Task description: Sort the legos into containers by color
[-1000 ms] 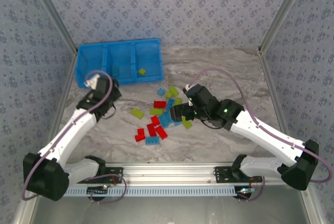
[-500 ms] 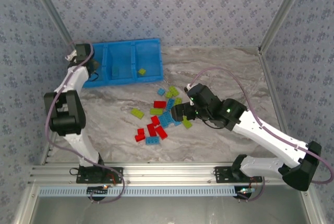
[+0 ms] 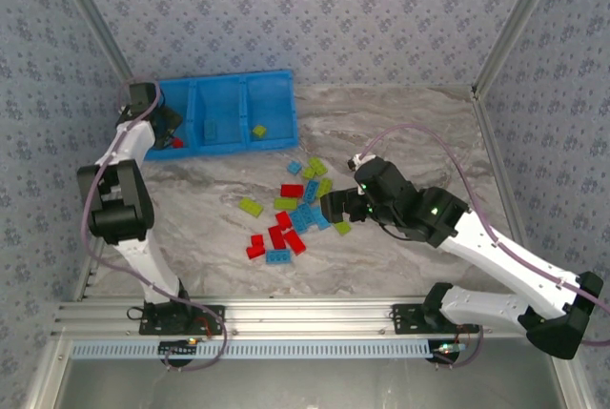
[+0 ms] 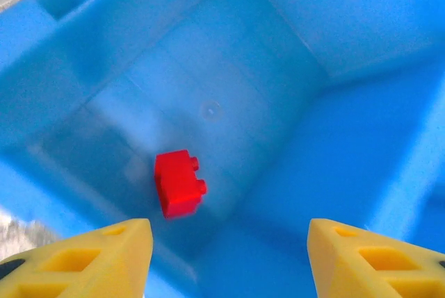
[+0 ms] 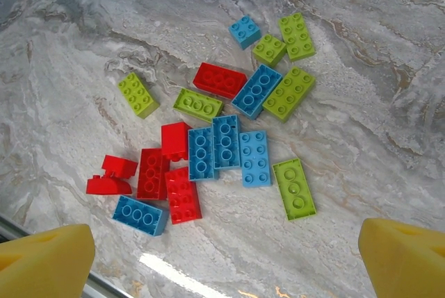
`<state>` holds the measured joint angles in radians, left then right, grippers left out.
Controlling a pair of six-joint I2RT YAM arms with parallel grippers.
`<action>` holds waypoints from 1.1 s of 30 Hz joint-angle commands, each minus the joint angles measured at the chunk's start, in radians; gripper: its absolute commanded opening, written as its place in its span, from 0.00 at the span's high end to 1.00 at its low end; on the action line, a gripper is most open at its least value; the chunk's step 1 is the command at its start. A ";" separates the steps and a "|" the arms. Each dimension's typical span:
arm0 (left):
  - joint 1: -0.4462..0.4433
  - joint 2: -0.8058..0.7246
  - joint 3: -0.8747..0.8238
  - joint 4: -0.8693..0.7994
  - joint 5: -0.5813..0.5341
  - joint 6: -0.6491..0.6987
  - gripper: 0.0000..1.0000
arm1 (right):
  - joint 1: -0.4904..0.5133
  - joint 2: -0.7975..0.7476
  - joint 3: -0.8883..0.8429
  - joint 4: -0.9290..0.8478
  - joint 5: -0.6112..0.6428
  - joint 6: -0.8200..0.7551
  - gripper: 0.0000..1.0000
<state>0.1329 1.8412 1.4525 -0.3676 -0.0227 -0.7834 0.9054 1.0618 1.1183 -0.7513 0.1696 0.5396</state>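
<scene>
L gripper [image 4: 229, 246] jaws just parted, upper left; red lego [image 4: 179, 184] now lies loose in bin [image 4: 361, 34] left bay, 1 more sorted. R gripper [image 5: 226, 260] jaws wide apart over pile [image 5: 226, 149]

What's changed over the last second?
The left arm swung from the front of the bin to over its left compartment; the left fingers opened and a red brick now lies inside. The right fingers shifted slightly right, still open above the pile. Pile unchanged.

Red lego [image 4: 179, 185] lying on blue compartment [image 4: 292, 27] floor; pincer [image 4: 229, 251] fingers apart.
</scene>
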 commanded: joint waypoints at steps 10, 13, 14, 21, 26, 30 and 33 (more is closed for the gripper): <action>-0.507 -0.716 -0.267 -0.114 -0.072 0.279 0.41 | -0.171 0.198 -0.069 0.092 -0.095 -0.055 0.00; -0.646 -0.801 -0.282 -0.205 0.011 0.449 0.39 | -0.228 0.270 -0.087 0.146 -0.167 -0.097 0.04; -0.685 -0.827 -0.285 -0.251 0.042 0.515 0.38 | -0.238 0.295 -0.087 0.167 -0.178 -0.116 0.05; -0.786 -1.003 -0.432 -0.336 0.245 0.782 0.24 | -0.255 0.453 -0.107 0.185 -0.213 -0.180 0.19; -0.786 -1.064 -0.523 -0.255 0.387 0.833 0.02 | -0.208 0.493 -0.161 0.211 -0.228 -0.191 0.25; -0.786 -1.060 -0.549 -0.272 0.371 0.857 0.01 | -0.183 0.514 -0.214 0.213 -0.178 -0.191 0.29; -0.786 -1.053 -0.546 -0.287 0.370 0.853 0.01 | -0.163 0.536 -0.231 0.230 -0.174 -0.192 0.31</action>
<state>-0.6483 0.7891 0.9092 -0.6552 0.3122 0.0341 0.7296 1.5742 0.9028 -0.5377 -0.0284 0.3645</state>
